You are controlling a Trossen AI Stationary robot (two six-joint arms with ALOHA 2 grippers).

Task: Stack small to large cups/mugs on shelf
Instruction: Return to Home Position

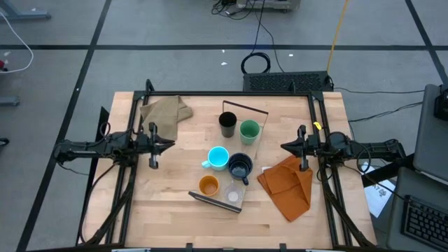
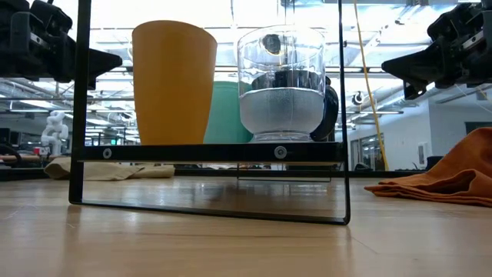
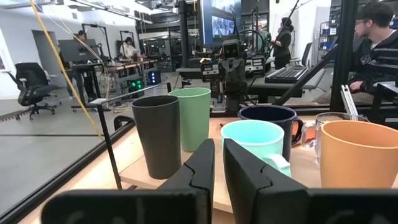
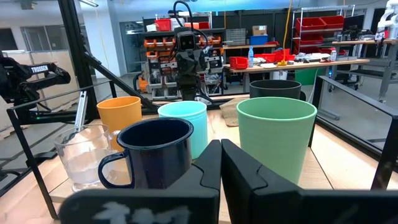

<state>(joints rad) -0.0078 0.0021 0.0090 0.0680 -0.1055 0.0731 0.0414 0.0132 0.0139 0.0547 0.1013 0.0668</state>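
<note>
Nearest the low camera stands the shelf [image 2: 207, 153], its dark end frame across the view, with the orange cup [image 2: 174, 85] and the clear cup [image 2: 282, 85] side by side on it. The left gripper [image 2: 108, 60] and right gripper [image 2: 396, 71] hang high to either side, level with the cups' upper parts and well apart from them. Their jaws cannot be read from here.

From above, the shelf runs between the two grippers with six cups in pairs along it. The black cup [image 1: 227, 124] and green cup [image 1: 250, 129] share one end, the light-blue mug [image 1: 218, 157] and dark navy mug [image 1: 240, 166] the middle, and the orange and clear cups the other end. Each gripper points inward at the row from off the board's long sides, touching nothing.

Left wrist view: the jaws are nearly together with nothing between them. The light-blue mug stands straight ahead of the tips, the black and green cups to one side and the orange cup to the other.

Right wrist view: the jaws are together and empty. The navy mug and green cup stand just ahead of the tips, one on each side of their line.

Placing looks finished, so I judge the danger lies in the pull-back. Both sets of jaws face close-packed cups. An arm that swings sideways or dips could clip a rim, and a knocked cup would likely push its neighbour off the narrow board.
</note>
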